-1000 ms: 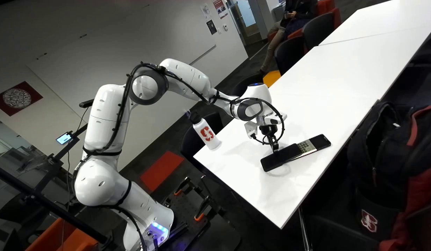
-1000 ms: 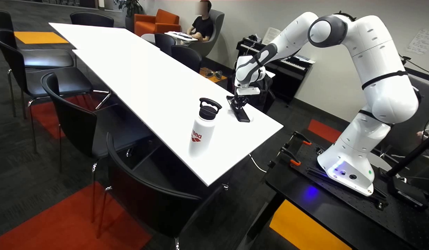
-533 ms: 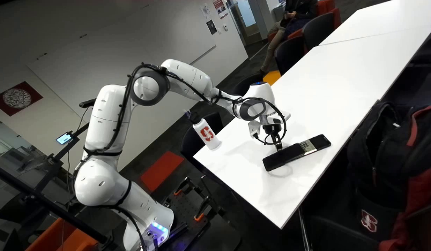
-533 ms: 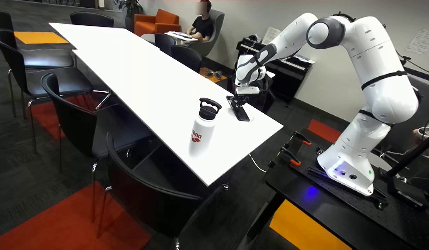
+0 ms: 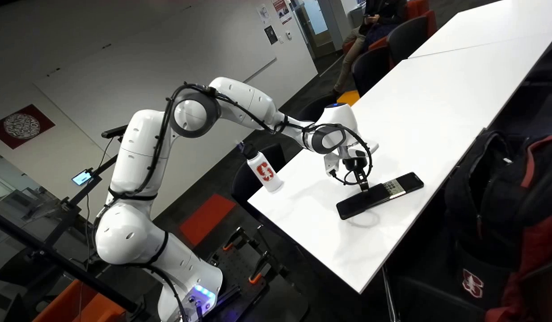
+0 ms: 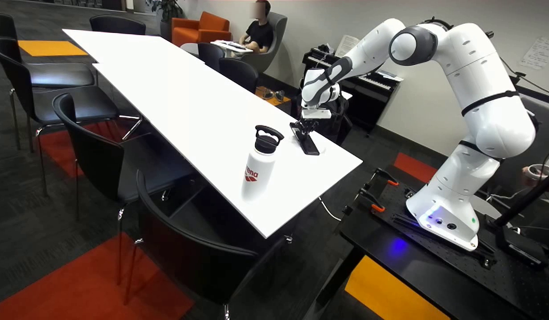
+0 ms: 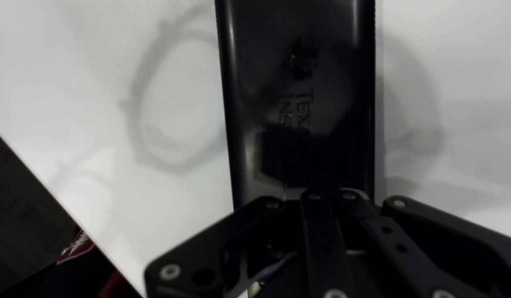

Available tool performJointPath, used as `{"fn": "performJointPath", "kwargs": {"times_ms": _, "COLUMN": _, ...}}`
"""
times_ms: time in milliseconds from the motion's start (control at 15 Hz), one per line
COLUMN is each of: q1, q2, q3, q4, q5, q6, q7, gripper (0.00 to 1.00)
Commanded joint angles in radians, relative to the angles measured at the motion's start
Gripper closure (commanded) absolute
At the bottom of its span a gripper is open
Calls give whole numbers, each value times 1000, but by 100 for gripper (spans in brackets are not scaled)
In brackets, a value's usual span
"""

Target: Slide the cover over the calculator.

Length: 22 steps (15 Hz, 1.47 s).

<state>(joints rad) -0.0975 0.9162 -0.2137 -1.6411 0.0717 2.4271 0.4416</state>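
The black cover (image 5: pixel 351 207) lies flat on the white table, over the near part of the calculator and sticking out past it. The calculator (image 5: pixel 394 188) shows its grey keys and dark far end beyond the cover. In the wrist view the glossy cover (image 7: pixel 298 82) shows raised lettering, and the calculator is mostly hidden behind the fingers. My gripper (image 5: pixel 364 190) is shut, pointing down, its tips at the cover's top near the calculator side; contact is hard to tell. It also shows in the wrist view (image 7: pixel 332 196). In an exterior view the cover (image 6: pixel 310 147) is partly behind the gripper (image 6: pixel 304 132).
A white bottle (image 5: pixel 264 172) with a red mark stands at the table's corner; it shows in both exterior views (image 6: pixel 259 171). The table edge (image 5: pixel 405 237) runs close past the calculator's far end. A dark backpack (image 5: pixel 495 201) and chairs (image 6: pixel 92 146) stand beside the table.
My gripper has moved along the cover toward the calculator's keys. The cover shifted slightly toward the calculator in the first half second, then stayed put. The calculator has not visibly moved.
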Motion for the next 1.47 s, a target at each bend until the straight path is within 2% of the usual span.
{"fn": "performJointPath", "kwargs": {"times_ms": 0, "q1": 4, "q2": 41, "q3": -15, "q4": 57, "q5": 18, "q6": 5, "q7": 30, "gripper": 100}}
{"fn": "performJointPath", "kwargs": {"times_ms": 1067, "q1": -41, "q2": 147, "q3": -54, "q4": 289, "q5": 15, "q6": -40, "q7": 77, "gripper": 100}}
{"fn": "performJointPath", "kwargs": {"times_ms": 1200, "q1": -52, "q2": 102, "q3": -30, "q4": 245, "q5": 21, "q6": -17, "q7": 33, "gripper": 100}}
{"fn": "performJointPath", "kwargs": {"times_ms": 1400, "q1": -63, "q2": -34, "q3": 15, "q4": 80, "q5": 27, "q6": -14, "q7": -69, "gripper": 100}}
